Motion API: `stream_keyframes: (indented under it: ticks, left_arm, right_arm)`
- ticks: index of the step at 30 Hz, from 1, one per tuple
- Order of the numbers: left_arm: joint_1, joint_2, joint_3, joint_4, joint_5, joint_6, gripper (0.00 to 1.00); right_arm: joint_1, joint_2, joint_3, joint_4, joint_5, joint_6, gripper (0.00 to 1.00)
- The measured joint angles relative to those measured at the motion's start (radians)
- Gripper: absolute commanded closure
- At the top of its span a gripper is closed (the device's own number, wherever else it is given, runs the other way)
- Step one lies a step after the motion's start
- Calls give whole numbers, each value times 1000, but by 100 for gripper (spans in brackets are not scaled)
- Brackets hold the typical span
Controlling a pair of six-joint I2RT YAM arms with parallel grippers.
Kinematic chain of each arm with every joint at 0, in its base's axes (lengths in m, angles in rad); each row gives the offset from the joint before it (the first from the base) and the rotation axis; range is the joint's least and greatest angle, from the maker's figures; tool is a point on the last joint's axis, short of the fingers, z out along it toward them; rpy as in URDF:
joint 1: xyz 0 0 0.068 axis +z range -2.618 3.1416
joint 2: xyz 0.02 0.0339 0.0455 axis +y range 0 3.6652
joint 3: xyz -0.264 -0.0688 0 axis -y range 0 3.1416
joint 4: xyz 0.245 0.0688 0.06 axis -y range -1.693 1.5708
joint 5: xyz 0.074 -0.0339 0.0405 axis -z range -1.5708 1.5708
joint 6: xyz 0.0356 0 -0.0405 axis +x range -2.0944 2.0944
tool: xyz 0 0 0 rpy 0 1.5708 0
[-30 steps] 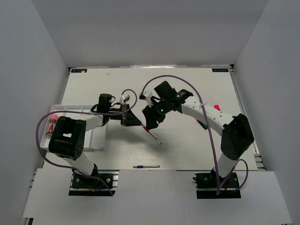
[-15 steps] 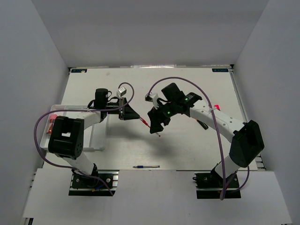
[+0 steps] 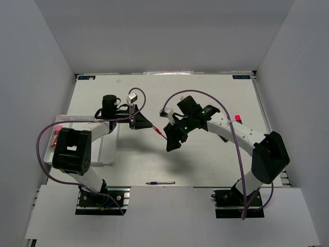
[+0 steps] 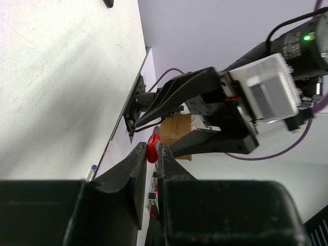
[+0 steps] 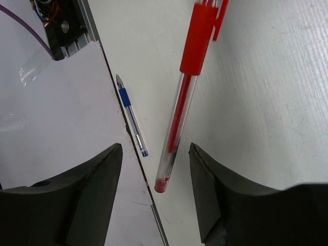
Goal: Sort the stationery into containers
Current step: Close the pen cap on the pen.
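The left end effector (image 3: pixel 148 126) is closed on one end of the red pen (image 5: pixel 196 46), held in the air above the desk's (image 3: pixel 205 164) middle. The right end effector (image 3: pixel 172 143) stands open, with the pen's free end between its jaws. If it knocks the pen, I think the pen may twist out.
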Motion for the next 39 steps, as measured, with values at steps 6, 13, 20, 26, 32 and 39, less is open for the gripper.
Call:
stream_keyframes:
  ticks: [6,13,20,26,32,39]
  left_arm:
    - [8,-4,0,22,2,-16,100]
    - [11,-8,0,24,5,-24,100]
    - [13,-21,-2,21,29,-21,100]
    - [8,-42,-1,-68,-5,64,100]
    - [7,-66,-2,-105,-43,109,100]
    - [-8,-80,-5,-107,-63,119,100]
  right_arm:
    - [0,-3,-31,5,0,-11,57]
    - [0,-3,-32,11,0,-18,87]
    - [-13,0,-29,-5,16,-6,100]
    - [-11,27,-6,-36,6,-5,100]
    - [-9,64,32,-74,-7,-1,100]
    - [1,74,55,-119,-2,10,100]
